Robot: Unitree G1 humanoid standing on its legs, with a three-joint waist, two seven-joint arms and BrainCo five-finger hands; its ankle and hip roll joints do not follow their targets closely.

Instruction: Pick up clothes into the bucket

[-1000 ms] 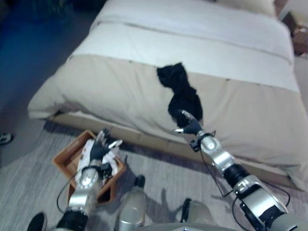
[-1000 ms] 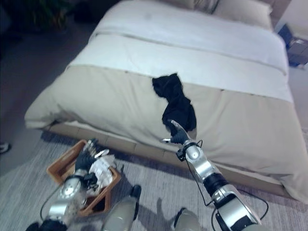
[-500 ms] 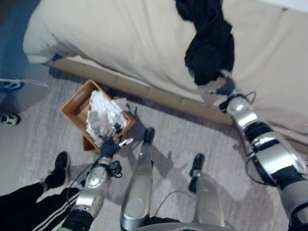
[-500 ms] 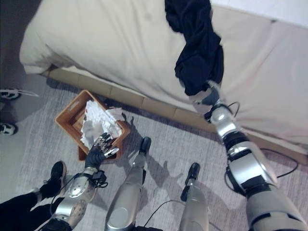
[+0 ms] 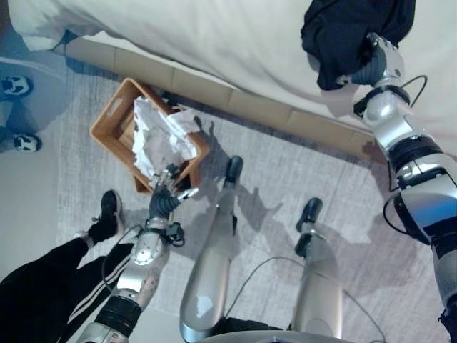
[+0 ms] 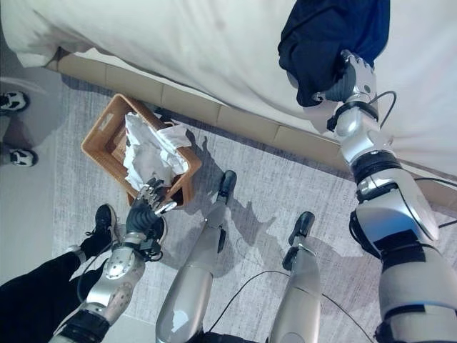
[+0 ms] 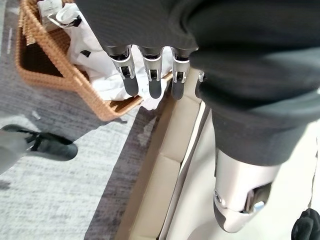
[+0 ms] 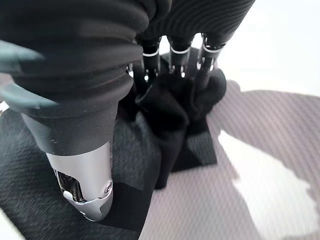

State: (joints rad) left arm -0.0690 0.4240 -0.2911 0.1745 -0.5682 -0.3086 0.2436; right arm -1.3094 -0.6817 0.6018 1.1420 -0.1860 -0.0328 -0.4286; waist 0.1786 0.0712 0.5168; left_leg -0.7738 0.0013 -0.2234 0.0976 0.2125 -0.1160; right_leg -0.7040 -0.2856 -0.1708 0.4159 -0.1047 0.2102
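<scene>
A black garment lies on the beige bed, near its edge. My right hand is at its lower end, and in the right wrist view its fingers are open against the bunched black cloth, with the thumb on the other side. A brown wicker basket stands on the grey rug with white clothes piled in it. My left hand hovers just in front of the basket's near corner. Its fingers are straight and hold nothing.
A person stands at the lower left, with a black trouser leg and a black shoe close to my left arm. Two more shoes lie on the floor at the left. The bed's low base runs behind the basket.
The camera has tipped down, so the whole scene has shifted. My right hand has come down onto the garment's lower end. My left hand stays by the basket.
</scene>
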